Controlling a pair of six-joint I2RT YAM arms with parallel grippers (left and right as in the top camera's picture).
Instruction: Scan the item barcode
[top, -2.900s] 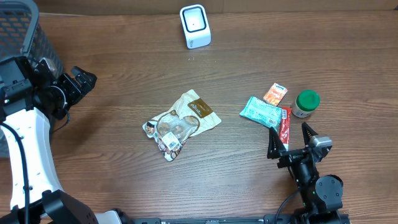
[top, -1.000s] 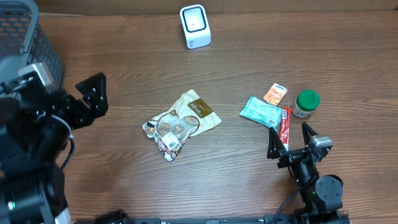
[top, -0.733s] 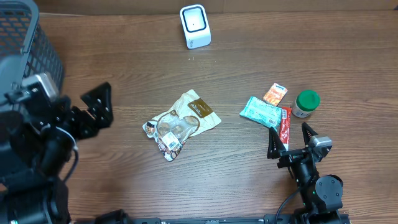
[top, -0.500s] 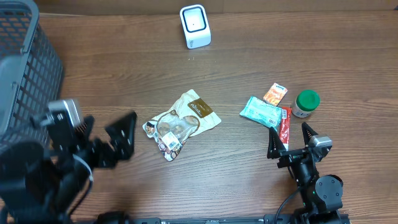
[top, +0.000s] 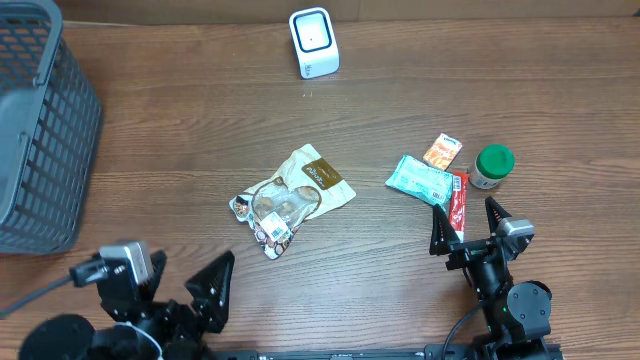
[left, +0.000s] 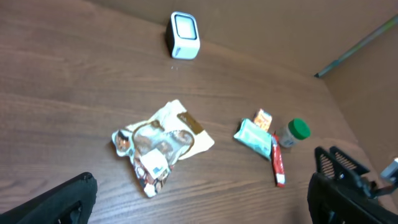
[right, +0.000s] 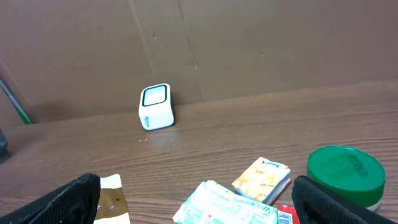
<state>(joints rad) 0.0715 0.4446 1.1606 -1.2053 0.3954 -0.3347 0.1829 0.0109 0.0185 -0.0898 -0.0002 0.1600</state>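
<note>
The crumpled snack pouch (top: 292, 195) lies flat on the worktop (top: 180, 130) at the middle of the overhead frame, and nothing touches it; a white label sits at its lower end, and you can see print there, but the bars are too small to read in any view; the right wrist view catches only a brown corner of it at the bottom edge.

The white scanner (top: 314, 42) stands well apart from the pouch at top centre, near the worktop's far edge; its framed window shows in all three views.

To the right of the pouch you have a small cluster: a teal packet (top: 420, 178), an orange sachet (top: 442, 151) just above it, a red stick (top: 458, 203) at its right end, and a green-lidded jar (top: 491, 166) just beside the stick; the stick's lower end runs between the right fingers (top: 437, 228) in the overhead frame, and you cannot tell whether it touches them.

Those fingers stand wide apart at lower right, gripping nothing; the left fingers (top: 215, 290), at the bottom left, are spread as wide and hold nothing either; their arm is cut off by the frame's lower edge, and each wrist view shows only dark tips in its bottom corners.

A grey mesh basket (top: 40, 130) fills the upper left, cropped by the frame.
</note>
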